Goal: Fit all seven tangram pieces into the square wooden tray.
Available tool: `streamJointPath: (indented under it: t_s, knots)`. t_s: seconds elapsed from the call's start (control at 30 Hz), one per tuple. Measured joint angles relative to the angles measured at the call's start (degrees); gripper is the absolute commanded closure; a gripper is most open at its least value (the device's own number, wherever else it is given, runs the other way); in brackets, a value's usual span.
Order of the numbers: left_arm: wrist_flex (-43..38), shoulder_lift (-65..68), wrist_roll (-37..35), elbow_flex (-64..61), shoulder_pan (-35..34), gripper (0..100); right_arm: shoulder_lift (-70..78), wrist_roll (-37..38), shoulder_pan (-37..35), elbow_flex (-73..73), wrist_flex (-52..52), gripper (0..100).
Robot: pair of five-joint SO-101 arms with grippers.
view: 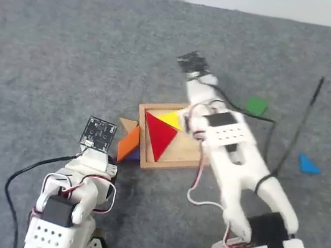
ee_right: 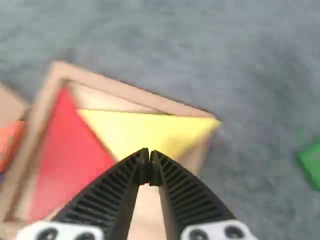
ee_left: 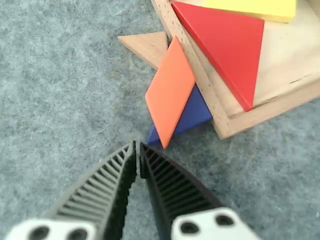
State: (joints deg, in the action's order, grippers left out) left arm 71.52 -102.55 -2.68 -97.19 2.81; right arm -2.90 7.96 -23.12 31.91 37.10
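Grey, carpet-like cloth (view: 51, 49) covers the table. Near its middle sits the square wooden tray (view: 172, 164). Two pieces lie inside the tray: a large red triangle (view: 158, 137) against the left side and a large yellow triangle (view: 171, 120) along the far side, with its right corner up on the rim. Their short edges meet, and the rest of the tray floor is bare wood.

Three pieces are bunched just outside the tray's left rim. An orange parallelogram (ee_left: 170, 90) lies tilted, with one edge propped on the rim and its body across a dark blue piece (ee_left: 192, 112), which is mostly hidden under it. A plain wood-coloured triangle (ee_left: 145, 46) lies flat on the cloth just beyond them, beside the same rim.

Two more pieces lie well to the right of the tray. A green piece (view: 256, 105) is farther back, and a light blue triangle (view: 308, 163) is farther right.

The left gripper (ee_left: 138, 145) is low over the cloth just near of the orange parallelogram's pointed end. Its ribbed black fingers are pressed together with nothing between them.

The right arm stretches from the near right across the tray. The right gripper (ee_right: 149, 151) is above the tray interior where the red and yellow triangles meet. Its fingers are also together and hold nothing. Whether the tips touch the pieces cannot be told.
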Motion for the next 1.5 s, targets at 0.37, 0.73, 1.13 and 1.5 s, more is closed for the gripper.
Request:
streamJointPath:
  t_s: [0.37, 0.73, 1.13, 1.5]
  knots:
    - [0.0, 0.0, 0.0, 0.0, 0.0, 99, 11.52, -0.7, 2.29, -2.2, 0.0, 98.3]
    - [0.0, 0.0, 0.0, 0.0, 0.0, 99, 14.15, -0.7, -1.32, -5.71, 0.0, 98.3]
    - [0.0, 0.0, 0.0, 0.0, 0.0, 99, 7.12, -0.88, 1.93, -4.75, 1.14, 86.6]
    - [0.0, 0.0, 0.0, 0.0, 0.0, 99, 5.19, -0.88, 2.37, -0.09, 1.14, 80.8]
